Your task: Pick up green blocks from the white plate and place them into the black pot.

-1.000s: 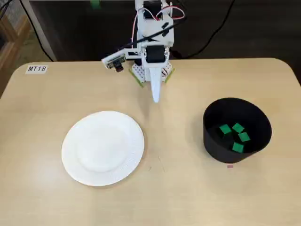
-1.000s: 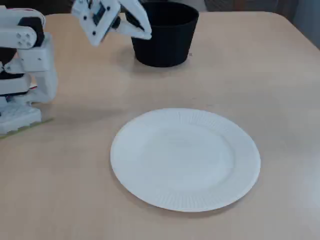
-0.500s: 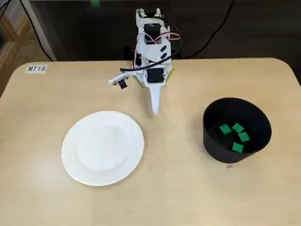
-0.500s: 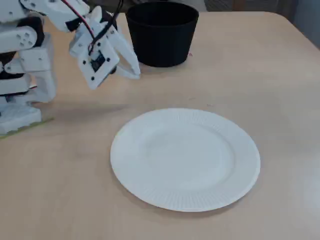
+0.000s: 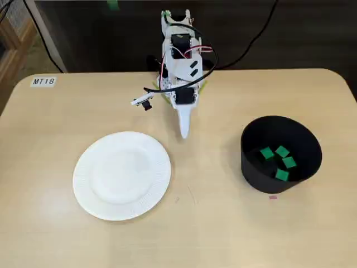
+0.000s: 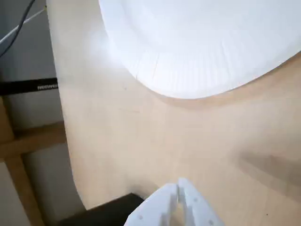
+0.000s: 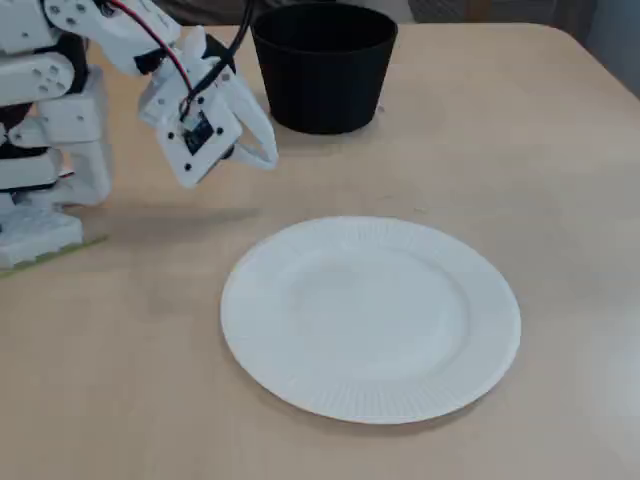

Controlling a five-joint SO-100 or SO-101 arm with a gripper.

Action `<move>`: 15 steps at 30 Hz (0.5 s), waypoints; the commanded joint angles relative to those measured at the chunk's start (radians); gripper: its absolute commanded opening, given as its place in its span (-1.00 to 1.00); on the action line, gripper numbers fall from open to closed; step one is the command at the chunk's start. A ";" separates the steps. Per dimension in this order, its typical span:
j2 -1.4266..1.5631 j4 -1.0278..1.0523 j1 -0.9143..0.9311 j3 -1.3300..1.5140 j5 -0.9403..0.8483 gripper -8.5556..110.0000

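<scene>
Pale wood table (image 5: 223, 234) with a dark floor and cables behind it, and an "MT18" label (image 5: 43, 81) stuck at the top-left corner in a fixed view. Your white paper plate (image 5: 121, 175) sits left of centre and is bare: no block shows on it in either fixed view, and the slice of its rim that the wrist view catches is clean too. The black pot (image 5: 249, 165) stands well apart on the right, with a small pink mark (image 5: 273, 196) on the table just beside its near wall. Four green blocks (image 5: 266, 153) lie loose in the bottom of the pot, close together and none stacked as far as I can tell. Your gripper (image 5: 183, 132) hangs low over bare table between plate and pot, close to the arm's base, pointing down and touching neither. In the wrist view the fingers (image 6: 162, 207) meet with only a thin seam between them and nothing is pinched there, so it reads as closed and empty. I'd call the task done or all but done: every block in view is already in the pot and nothing is left on the plate for you to fetch. If more blocks exist, they're out of frame.
</scene>
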 commanded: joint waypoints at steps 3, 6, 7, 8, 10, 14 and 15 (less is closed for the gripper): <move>0.008 -0.008 -0.044 -0.008 -0.044 -0.90; 0.008 -0.006 -0.043 -0.008 -0.041 -0.90; 0.008 -0.009 -0.037 -0.008 -0.021 -0.90; 0.008 -0.012 -0.029 -0.008 0.006 -0.90; 0.008 -0.014 -0.020 -0.006 0.035 -0.90; 0.008 -0.012 -0.017 -0.006 0.051 -0.90; 0.008 -0.012 -0.017 -0.006 0.051 -0.90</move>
